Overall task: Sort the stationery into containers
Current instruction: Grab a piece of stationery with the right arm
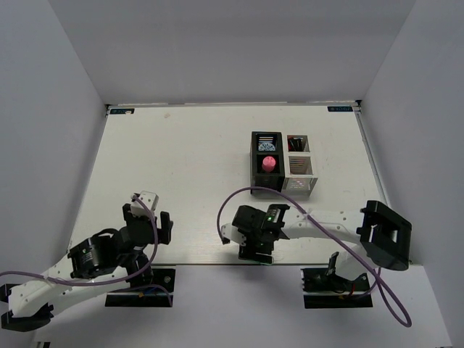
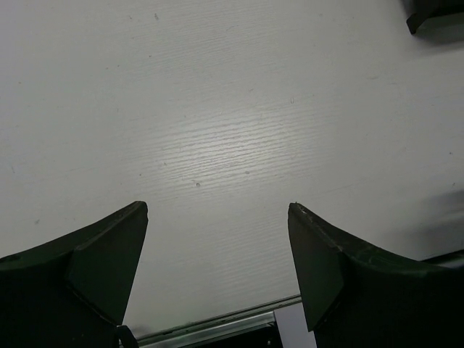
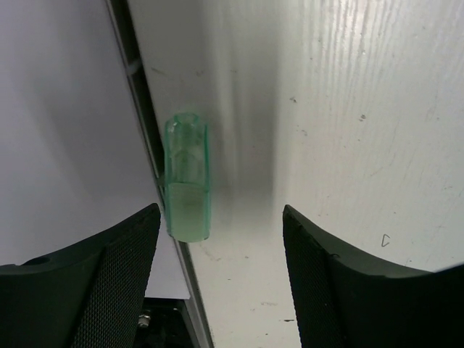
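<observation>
Right wrist view: green see-through piece (image 3: 187, 177) sits left of centre, right on the desk (image 3: 348, 109) edge.
Right gripper (image 3: 221, 217) is apart and empty; I'd centre over the piece before closing, or it could get nudged off. Left gripper (image 2: 217, 214) apart too.

Translucent green piece (image 3: 187, 181) flat along the table (image 3: 348, 109) edge
</observation>
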Action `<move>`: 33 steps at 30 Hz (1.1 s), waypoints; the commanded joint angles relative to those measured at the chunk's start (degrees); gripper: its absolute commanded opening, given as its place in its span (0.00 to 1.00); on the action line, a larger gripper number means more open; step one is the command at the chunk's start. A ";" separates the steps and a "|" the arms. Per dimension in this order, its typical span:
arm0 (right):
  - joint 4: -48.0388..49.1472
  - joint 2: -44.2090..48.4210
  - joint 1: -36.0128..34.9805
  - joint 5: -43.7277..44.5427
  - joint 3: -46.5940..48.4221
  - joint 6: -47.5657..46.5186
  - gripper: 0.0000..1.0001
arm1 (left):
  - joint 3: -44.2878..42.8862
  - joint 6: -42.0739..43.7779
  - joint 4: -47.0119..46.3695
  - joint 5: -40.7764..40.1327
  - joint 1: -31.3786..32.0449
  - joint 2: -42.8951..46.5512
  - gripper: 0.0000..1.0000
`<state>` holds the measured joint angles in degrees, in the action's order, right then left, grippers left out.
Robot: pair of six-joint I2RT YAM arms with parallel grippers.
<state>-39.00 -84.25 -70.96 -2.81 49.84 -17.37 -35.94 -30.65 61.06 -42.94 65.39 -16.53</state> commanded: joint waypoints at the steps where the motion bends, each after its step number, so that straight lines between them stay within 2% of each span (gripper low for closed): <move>1: -2.21 -1.00 -1.28 -0.97 3.67 2.24 0.71 | 0.44 -1.25 1.95 -1.01 0.10 0.98 0.88; 9: 0.15 -5.49 -3.22 2.54 4.39 6.90 0.71 | 0.70 -1.69 2.31 -0.57 0.09 0.80 0.88; 19: 4.02 -7.68 -3.66 9.04 1.31 8.14 0.71 | 0.96 -1.69 1.87 -0.39 0.09 0.98 0.88; 23: 6.22 -8.83 -3.57 11.16 -1.24 7.70 0.66 | 0.96 -1.69 1.96 -0.31 0.01 0.98 0.88; 26: 6.83 -10.32 -3.31 9.58 -2.56 7.87 0.58 | 0.96 -1.69 1.78 -0.22 0.01 1.15 0.88; 27: 7.01 -10.76 -3.14 9.05 -2.82 8.22 0.52 | 0.88 -1.60 1.78 -0.39 0.18 0.98 0.88; 30: 6.58 -11.64 -3.22 7.30 -2.83 7.79 0.43 | 0.79 -1.60 1.70 -0.22 -0.08 0.98 0.88; 33: 5.52 -12.17 -2.78 3.43 -2.21 7.52 0.38 | 0.70 -1.69 1.61 -0.22 0.01 1.07 0.88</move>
<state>-35.35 -91.53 -74.19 2.09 51.11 -9.32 -35.22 -32.01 62.96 -42.89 65.39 -15.68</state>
